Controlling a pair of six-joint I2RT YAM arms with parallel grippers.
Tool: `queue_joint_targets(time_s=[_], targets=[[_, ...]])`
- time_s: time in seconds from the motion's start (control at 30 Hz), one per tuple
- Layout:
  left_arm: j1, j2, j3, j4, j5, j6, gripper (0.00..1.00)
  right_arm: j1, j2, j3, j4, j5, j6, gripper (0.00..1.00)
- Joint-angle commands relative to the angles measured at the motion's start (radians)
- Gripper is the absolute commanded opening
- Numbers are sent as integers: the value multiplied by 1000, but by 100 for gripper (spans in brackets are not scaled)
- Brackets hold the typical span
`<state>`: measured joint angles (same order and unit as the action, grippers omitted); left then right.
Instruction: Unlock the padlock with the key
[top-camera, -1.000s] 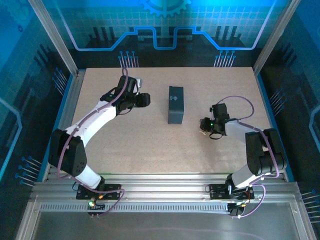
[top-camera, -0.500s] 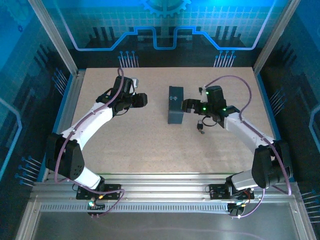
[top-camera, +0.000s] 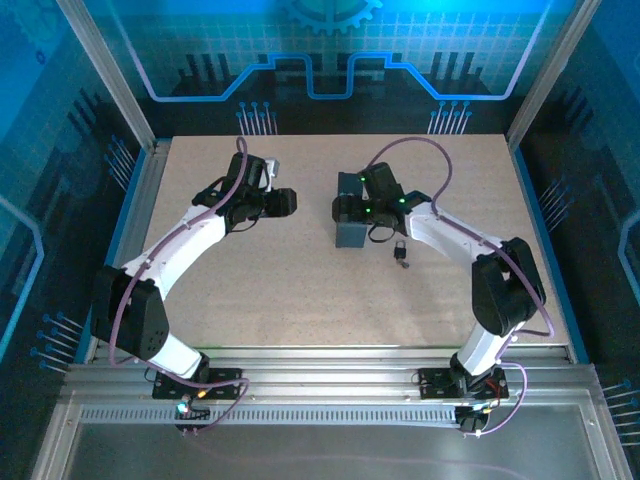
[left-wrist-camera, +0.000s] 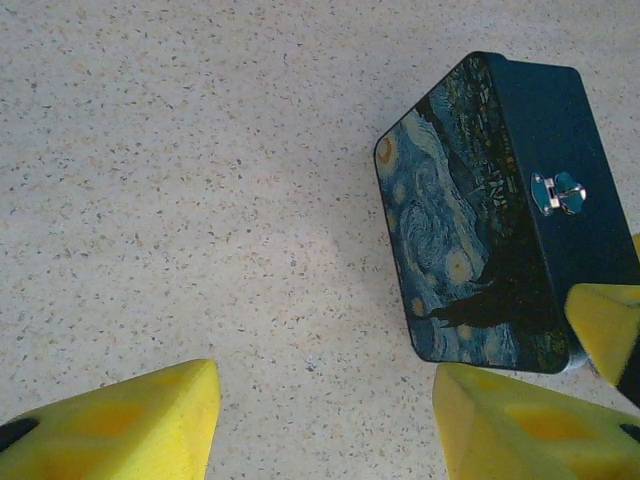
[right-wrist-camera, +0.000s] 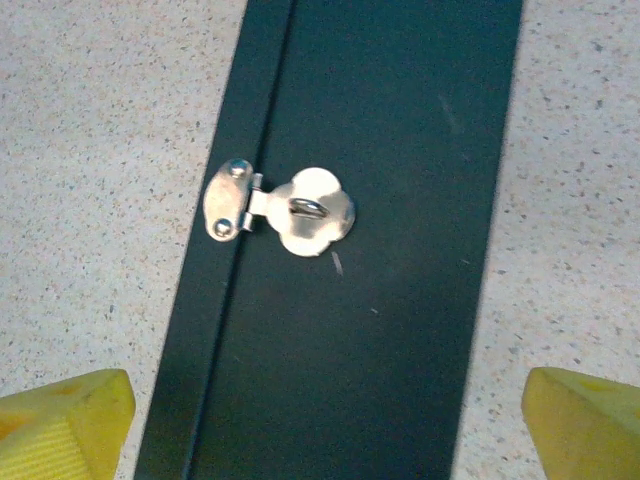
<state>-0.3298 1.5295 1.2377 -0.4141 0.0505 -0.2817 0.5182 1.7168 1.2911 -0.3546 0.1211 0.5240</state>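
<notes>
Holds nothing: right end effector (right-wrist-camera: 325, 425) spread wide over the dark blue rectangular tin (right-wrist-camera: 400, 150), left end effector (left-wrist-camera: 325, 425) released beside it. Shows small dark padlock (top-camera: 401, 258) on speckled tabletop (top-camera: 300, 280) near tin; cannot tell key's place.

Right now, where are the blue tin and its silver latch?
Tin (left-wrist-camera: 460, 250), left wrist view, on its painted swirly face.
Latch (right-wrist-camera: 285, 212), right wrist view, on the left edge of its clover-shaped flap.
</notes>
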Motion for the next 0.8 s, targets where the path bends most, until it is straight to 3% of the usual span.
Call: queue_joint_targets(time_s=[0.0,0.2,0.5,0.6,0.77], targets=[[6,-9,-27,-11,38,9,59,31,33,58,-38,47,20,100],[6,-11,-37,-8,60,3,59,41,93,97,-71,56,35,99],[7,-32,-38,-35,50,16,59,3,107,45,-16,-58,68,74],[8,-42,-47,-38,53,16,59,-13,78,0,72,-174,72,69],[7,-54,-65,-37,76,6,59,-55,70,-124,383,-507,228,64]])
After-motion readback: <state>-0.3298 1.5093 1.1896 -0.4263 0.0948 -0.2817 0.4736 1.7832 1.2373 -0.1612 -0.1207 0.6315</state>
